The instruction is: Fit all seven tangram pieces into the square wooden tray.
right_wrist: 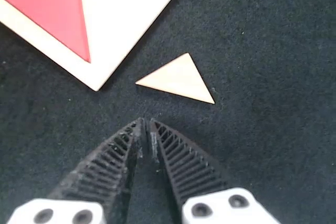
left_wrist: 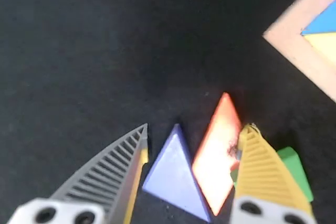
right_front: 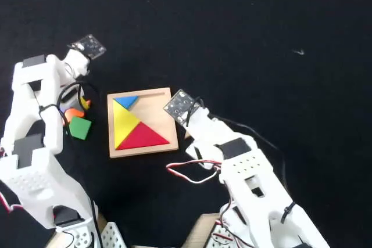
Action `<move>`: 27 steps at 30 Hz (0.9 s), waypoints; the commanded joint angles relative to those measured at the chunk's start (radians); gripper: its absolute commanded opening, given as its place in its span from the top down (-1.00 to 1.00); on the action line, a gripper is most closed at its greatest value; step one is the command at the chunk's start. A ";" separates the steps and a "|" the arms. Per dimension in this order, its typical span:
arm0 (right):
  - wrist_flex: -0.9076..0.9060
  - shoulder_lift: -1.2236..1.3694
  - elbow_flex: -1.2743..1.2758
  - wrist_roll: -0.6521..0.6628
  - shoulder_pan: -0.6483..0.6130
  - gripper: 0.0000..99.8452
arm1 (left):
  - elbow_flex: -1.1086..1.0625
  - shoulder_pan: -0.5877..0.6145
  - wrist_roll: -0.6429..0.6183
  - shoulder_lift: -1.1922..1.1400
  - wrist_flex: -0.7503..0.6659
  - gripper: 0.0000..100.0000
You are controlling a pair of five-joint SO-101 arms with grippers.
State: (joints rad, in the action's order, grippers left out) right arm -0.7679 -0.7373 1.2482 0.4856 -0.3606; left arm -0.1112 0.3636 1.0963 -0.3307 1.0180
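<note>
Lying just ahead of your right gripper (right_wrist: 147, 123) tips: pale triangle (right_wrist: 178, 80) on table (right_wrist: 273, 35), long edge crosswise to approach, beside tray (right_wrist: 136, 9) corner, not touching. Jaws pressed together, empty; spread before descending. Your left gripper (left_wrist: 197, 128) wide, straddling violet triangle (left_wrist: 173, 177) and orange piece (left_wrist: 218, 150); green piece (left_wrist: 294, 162) alongside. Nothing seems to block right arm's path.

Left hand (left_wrist: 198, 128) splayed wide, pointing down; right hand (right_wrist: 147, 123) seemingly pinched fully closed.
</note>
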 commanded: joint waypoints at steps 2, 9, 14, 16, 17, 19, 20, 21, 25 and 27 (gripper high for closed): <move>0.017 -0.031 -0.007 -0.005 0.012 0.98 | 0.007 0.041 0.123 -0.009 0.032 0.47; 0.017 -0.031 -0.007 -0.005 0.011 0.98 | -0.064 0.124 0.258 0.058 0.043 0.47; 0.017 -0.031 -0.007 -0.005 0.011 0.98 | -0.064 0.097 0.273 0.064 0.044 0.47; 0.017 -0.031 -0.007 -0.005 0.011 0.98 | -0.064 0.070 0.273 0.068 0.038 0.47; 0.017 -0.031 -0.007 -0.005 0.011 0.98 | -0.056 0.054 0.273 0.068 0.038 0.47; 0.017 -0.031 -0.007 -0.005 0.012 0.98 | -0.047 0.033 0.275 0.060 0.034 0.47; 0.017 -0.030 -0.007 -0.005 0.012 0.98 | -0.042 0.025 0.275 0.058 0.023 0.47; 0.017 -0.030 -0.007 -0.005 0.012 0.98 | -0.042 0.022 0.278 0.055 0.005 0.47; 0.017 -0.027 -0.007 -0.005 0.011 0.98 | -0.031 0.027 0.287 -0.005 -0.063 0.47; 0.017 -0.027 -0.007 -0.005 0.011 0.98 | -0.012 0.030 0.322 -0.048 -0.044 0.47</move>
State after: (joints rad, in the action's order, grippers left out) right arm -0.7679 -0.7373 1.2482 0.4856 -0.3606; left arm -0.1818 0.3989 1.3648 -0.3429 0.9812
